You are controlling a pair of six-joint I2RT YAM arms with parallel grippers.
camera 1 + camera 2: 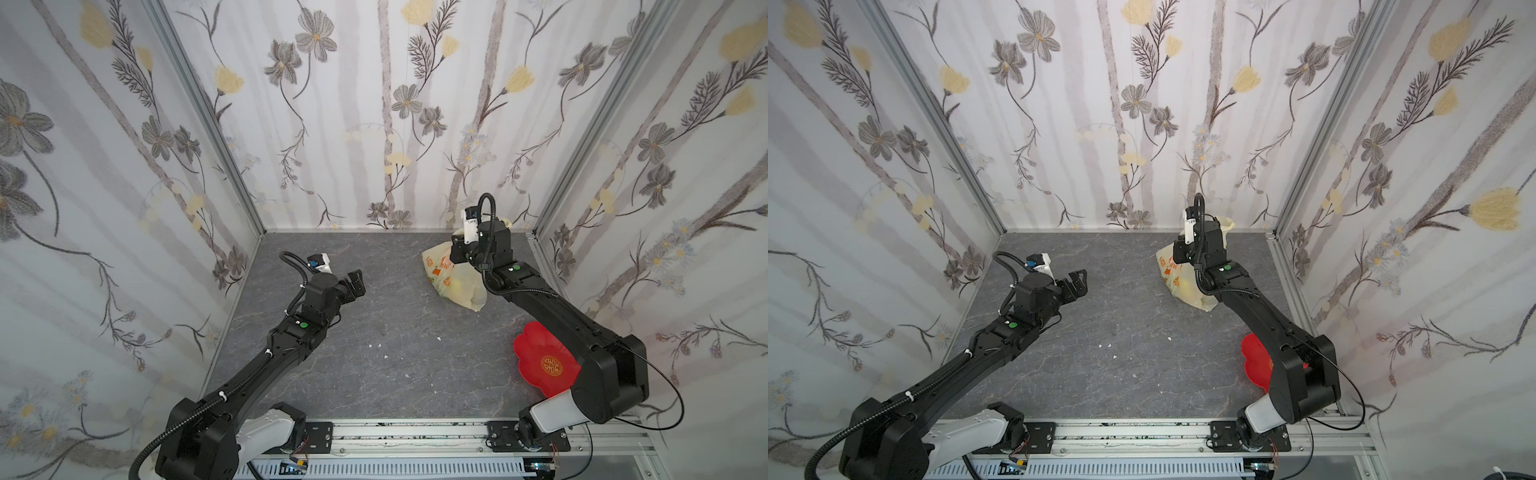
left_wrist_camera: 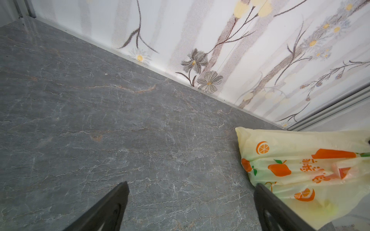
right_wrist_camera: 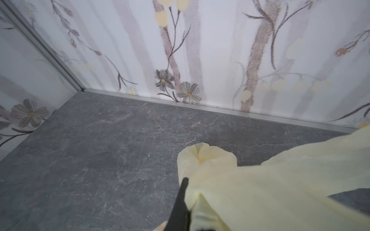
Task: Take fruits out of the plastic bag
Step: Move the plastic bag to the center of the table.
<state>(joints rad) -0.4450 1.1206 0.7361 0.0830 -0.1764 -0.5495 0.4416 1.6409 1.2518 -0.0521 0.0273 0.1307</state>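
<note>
The pale-yellow plastic bag (image 1: 451,276) with orange fruit prints lies at the back right of the grey table, its top pulled up towards the back wall. My right gripper (image 3: 189,192) is shut on a bunched fold of the plastic bag (image 3: 260,190) near a handle loop; one dark finger (image 3: 183,198) shows and the bag covers the other. The fruits stay inside the bag, where only a faint yellow-green lump (image 2: 328,207) shows through the plastic. My left gripper (image 1: 355,284) hovers open left of the bag, with bare table between its fingers (image 2: 118,200).
A red flower-shaped dish (image 1: 536,359) lies at the front right, partly under the right arm. Small white crumbs (image 1: 378,345) dot the middle of the table. Floral walls close in the back and both sides.
</note>
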